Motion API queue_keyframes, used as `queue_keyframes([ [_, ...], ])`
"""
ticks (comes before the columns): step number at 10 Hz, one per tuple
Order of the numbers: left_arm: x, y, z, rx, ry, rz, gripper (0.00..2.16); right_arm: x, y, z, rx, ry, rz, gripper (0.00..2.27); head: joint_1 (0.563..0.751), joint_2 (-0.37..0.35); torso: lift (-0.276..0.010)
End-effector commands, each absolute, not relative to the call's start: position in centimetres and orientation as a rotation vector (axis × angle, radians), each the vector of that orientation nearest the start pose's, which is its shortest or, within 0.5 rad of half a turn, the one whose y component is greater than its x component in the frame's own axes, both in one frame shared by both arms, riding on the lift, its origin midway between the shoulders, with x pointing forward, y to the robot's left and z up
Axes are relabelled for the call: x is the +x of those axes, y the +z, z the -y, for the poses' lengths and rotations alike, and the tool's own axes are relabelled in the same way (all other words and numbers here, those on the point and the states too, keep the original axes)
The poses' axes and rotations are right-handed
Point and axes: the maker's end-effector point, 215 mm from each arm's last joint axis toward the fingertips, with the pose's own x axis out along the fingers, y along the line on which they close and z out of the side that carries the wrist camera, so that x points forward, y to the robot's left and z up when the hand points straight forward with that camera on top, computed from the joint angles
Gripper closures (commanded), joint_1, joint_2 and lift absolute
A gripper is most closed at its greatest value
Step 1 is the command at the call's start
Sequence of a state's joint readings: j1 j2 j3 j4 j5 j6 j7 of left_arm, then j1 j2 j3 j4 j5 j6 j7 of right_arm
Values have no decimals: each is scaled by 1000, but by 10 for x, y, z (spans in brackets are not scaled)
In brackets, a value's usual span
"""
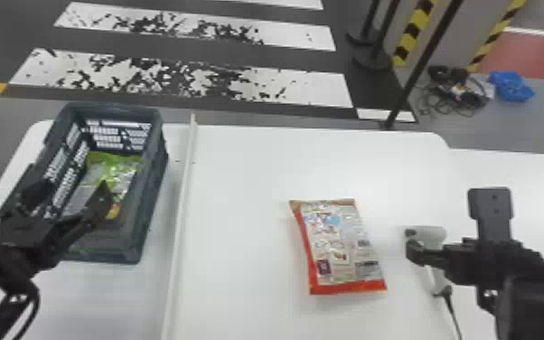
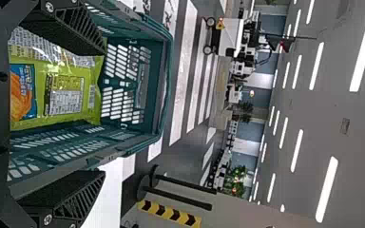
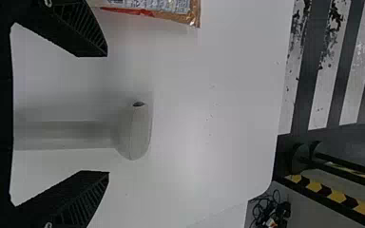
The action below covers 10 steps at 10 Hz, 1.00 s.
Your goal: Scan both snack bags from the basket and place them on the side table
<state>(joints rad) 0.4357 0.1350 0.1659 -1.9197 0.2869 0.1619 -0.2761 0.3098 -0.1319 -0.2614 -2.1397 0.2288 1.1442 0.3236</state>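
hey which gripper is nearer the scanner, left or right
Right. The right gripper is over the scanner; the left gripper is well to its left, at the basket.

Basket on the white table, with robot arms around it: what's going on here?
A two-armed robot is handling snack bags. Its open left gripper is at the basket, where a green bag lies, apparently not gripped. Its open right gripper is at the white handheld scanner, also seemingly without holding it. A red-edged bag lies flat on the table between the basket and the scanner.
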Motion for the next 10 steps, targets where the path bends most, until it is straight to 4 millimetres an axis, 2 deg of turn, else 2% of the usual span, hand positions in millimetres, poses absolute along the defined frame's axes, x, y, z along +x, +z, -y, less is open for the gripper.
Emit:
queue_keyframes([
  [1,452,-405,-278,-144,-172,-207,103,375,-504,411,-135,-135,-931,26,695,-167,-75],
  [3,451,-407,-278,-145,-173,-211,103,374,-527,415,-128,-132,-970,36,695,-179,-75],
  [4,451,-406,-278,-145,-174,-210,103,375,-535,418,-129,-134,-987,144,695,-183,-75],
  [6,451,-406,-279,-143,-173,-211,103,379,-543,431,-184,-152,-1011,559,695,-192,-75],
  [7,452,-406,-279,-142,-175,-210,103,384,-543,431,-186,-137,-1001,1220,695,-200,-75],
  [8,452,-406,-279,-144,-174,-210,103,385,-541,435,-192,-157,-1000,2213,695,-201,-75],
  [10,452,-407,-279,-144,-174,-211,103,385,-542,435,-187,-158,-1008,2246,695,-209,-75],
])
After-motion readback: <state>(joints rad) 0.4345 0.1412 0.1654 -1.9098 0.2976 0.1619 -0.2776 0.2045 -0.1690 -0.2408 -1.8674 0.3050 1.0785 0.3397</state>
